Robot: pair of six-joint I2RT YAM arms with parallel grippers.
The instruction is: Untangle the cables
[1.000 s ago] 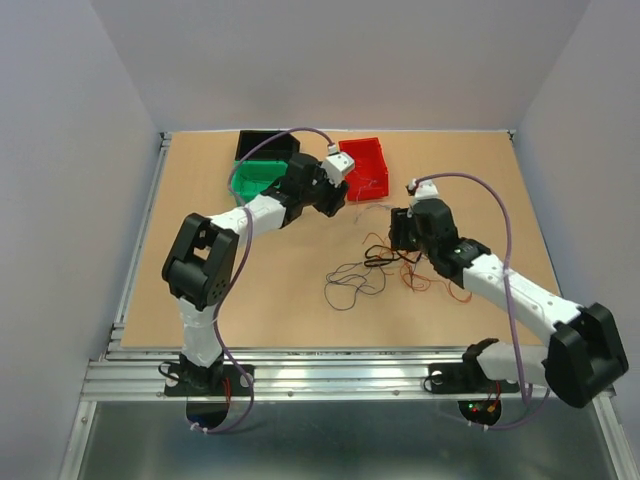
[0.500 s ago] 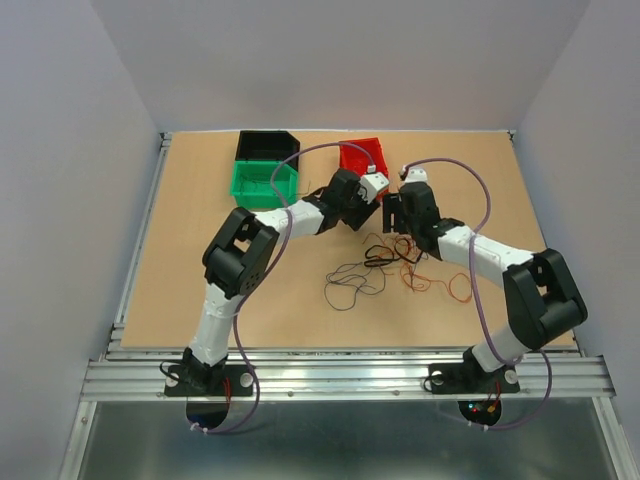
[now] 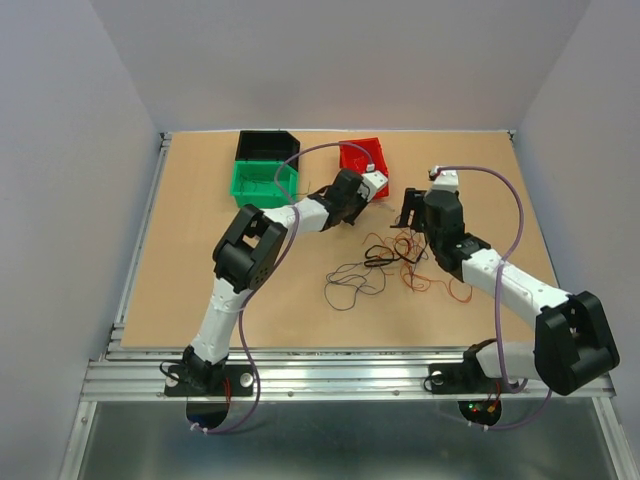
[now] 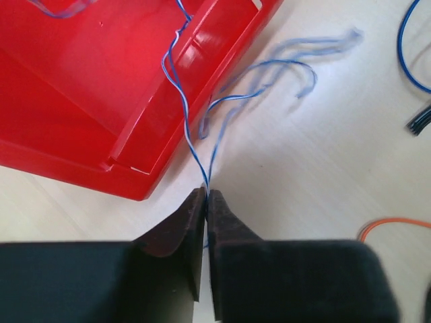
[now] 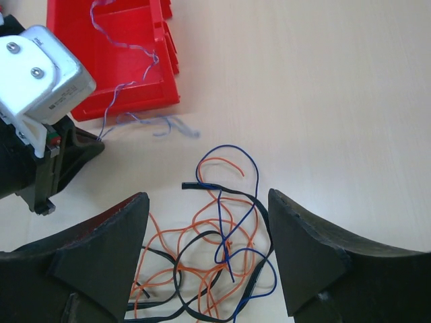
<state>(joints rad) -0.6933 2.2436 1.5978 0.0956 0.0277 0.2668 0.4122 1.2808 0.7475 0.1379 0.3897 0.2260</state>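
Observation:
A hair-thin blue cable trails out of the red bin onto the table, and my left gripper is shut on it just off the bin's near corner. The same gripper shows in the top view, and its fingers appear at the left of the right wrist view. A tangle of orange, black and dark blue cables lies on the table. My right gripper hangs open above the tangle's far end and holds nothing. It is also in the top view.
A green bin and a black bin stand at the back left, beside the red bin. A loose black cable loop spreads left of the tangle and orange loops spread right. Thick lilac arm cables arch overhead.
My left gripper came down to the red bin's near corner, then shut on the thin blue cable. My right gripper moved up, then drew back rightward, still open.

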